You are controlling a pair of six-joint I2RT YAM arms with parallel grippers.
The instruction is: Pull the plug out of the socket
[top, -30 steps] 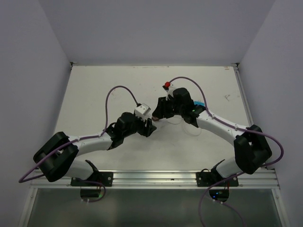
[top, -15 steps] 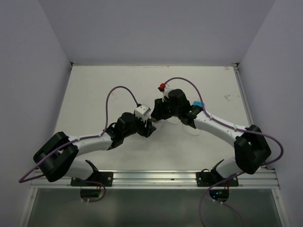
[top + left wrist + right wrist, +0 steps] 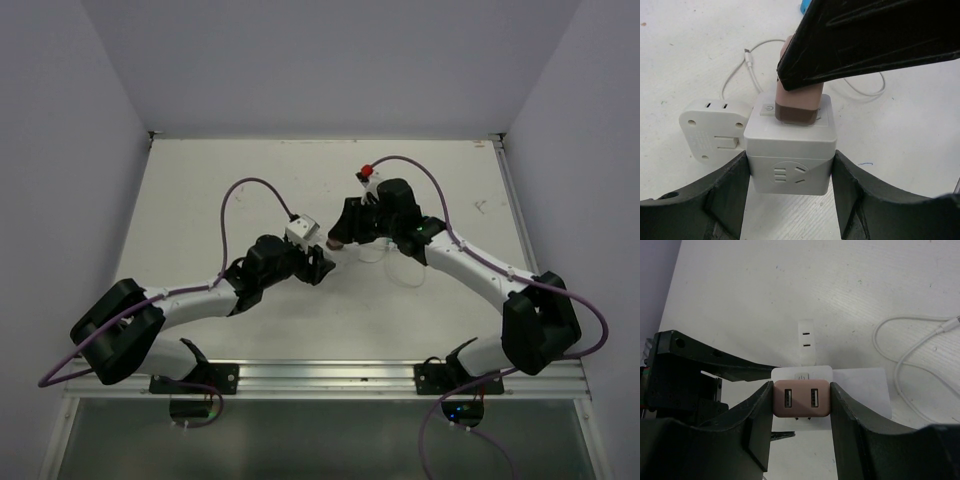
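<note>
The white cube socket (image 3: 790,150) is held above the table between the pads of my left gripper (image 3: 790,167), which is shut on its sides. A brown plug with two USB ports (image 3: 801,398) stands at the socket's top face (image 3: 802,374), next to a small power button. My right gripper (image 3: 801,396) is shut on the plug's two sides. Two dark prong stubs show at the plug's lower edge in the right wrist view. In the left wrist view the plug (image 3: 797,102) is partly covered by a right finger (image 3: 865,40). From above, both grippers (image 3: 318,262) (image 3: 338,240) meet at mid-table and the socket shows between them.
A flat white adapter (image 3: 710,130) is touching the socket's left side; it also shows in the right wrist view (image 3: 806,337). A thin white cable (image 3: 740,65) loops on the table behind, seen too at the right (image 3: 910,365). A blue item (image 3: 805,6) lies farther back.
Both grippers have risen slightly with socket and plug. The right wrist has swung so its red-tipped part points further right and back.
</note>
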